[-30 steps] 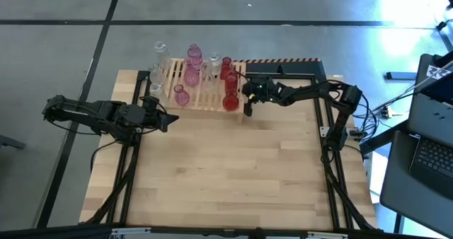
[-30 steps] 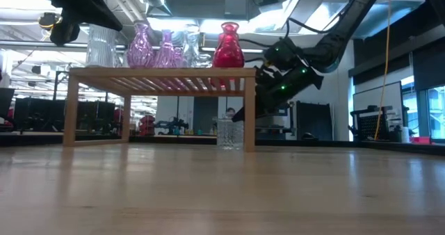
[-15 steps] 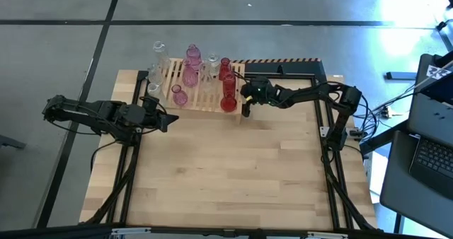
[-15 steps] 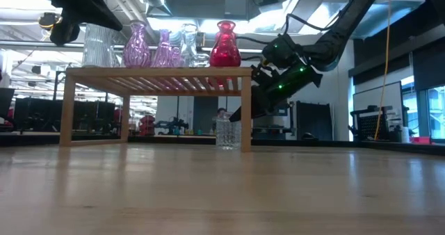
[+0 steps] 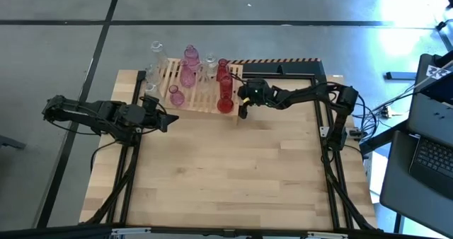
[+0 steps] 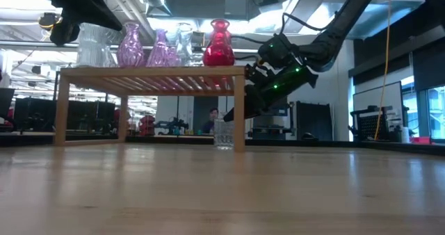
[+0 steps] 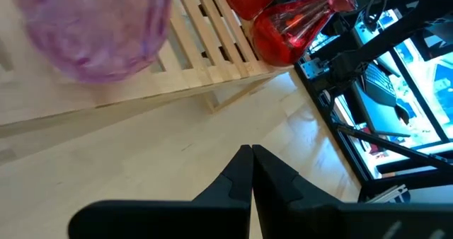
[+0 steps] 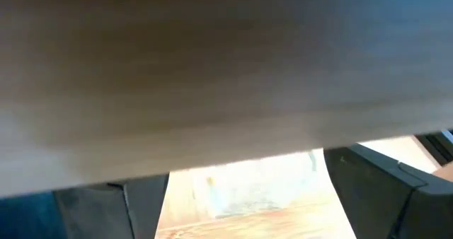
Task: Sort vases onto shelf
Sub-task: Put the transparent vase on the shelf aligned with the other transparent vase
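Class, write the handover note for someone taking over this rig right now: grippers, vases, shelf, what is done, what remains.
Left gripper: shut, empty, waiting at the table's left, beside the shelf.
Right gripper: open, holding nothing, pressed against the shelf's right end.
Done: red vases, pink vases and clear ones stand on the shelf.
Left: a clear vase stands on the table by the shelf's right leg; others stand on its left end. The shelf may need squaring.

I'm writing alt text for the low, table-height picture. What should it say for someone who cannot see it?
A light wooden shelf stands on a plank table, with pink, clear and red vases on top, the red vase at its right end. A dark robot arm's right gripper reaches down beside the shelf's right leg, near a small clear glass on the table.
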You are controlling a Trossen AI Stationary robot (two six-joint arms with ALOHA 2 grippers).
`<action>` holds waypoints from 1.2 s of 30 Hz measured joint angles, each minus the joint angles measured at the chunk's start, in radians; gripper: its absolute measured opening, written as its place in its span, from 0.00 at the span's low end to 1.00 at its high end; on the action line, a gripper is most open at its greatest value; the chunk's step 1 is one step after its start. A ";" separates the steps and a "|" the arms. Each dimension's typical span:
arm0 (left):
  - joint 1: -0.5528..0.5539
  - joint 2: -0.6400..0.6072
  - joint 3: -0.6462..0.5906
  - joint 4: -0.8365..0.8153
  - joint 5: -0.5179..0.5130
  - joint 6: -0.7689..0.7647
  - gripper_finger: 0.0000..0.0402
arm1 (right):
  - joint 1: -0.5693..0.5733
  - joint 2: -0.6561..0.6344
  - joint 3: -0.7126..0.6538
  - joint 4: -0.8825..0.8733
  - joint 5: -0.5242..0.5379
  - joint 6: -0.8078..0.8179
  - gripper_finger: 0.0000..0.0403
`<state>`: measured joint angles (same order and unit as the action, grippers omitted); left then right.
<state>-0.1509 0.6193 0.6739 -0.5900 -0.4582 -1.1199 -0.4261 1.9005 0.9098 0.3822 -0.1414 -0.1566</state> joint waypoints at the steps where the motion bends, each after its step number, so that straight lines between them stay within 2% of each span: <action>1: 0.000 0.000 0.000 0.000 0.000 -0.002 0.00 | 0.003 0.005 0.007 0.000 0.004 0.000 0.79; 7: 0.000 0.000 0.000 0.001 0.010 -0.004 0.00 | 0.021 0.012 0.043 -0.046 0.045 -0.005 0.74; 19: 0.000 0.000 0.000 0.000 0.019 0.001 0.00 | 0.021 0.012 0.056 -0.080 0.045 -0.063 0.41; 26: 0.000 0.000 0.000 0.000 0.032 0.003 0.00 | 0.021 0.012 0.056 -0.078 0.031 -0.068 0.26; 30: 0.000 0.000 0.000 0.001 0.039 0.003 0.00 | 0.021 0.005 0.056 -0.083 0.001 -0.061 0.21; 36: 0.000 -0.015 0.015 0.019 0.035 0.050 0.00 | 0.020 -0.039 0.054 -0.121 -0.004 -0.058 0.19</action>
<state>-0.1513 0.6046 0.6889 -0.5712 -0.4237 -1.0702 -0.4057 1.8613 0.9634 0.2610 -0.1451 -0.2142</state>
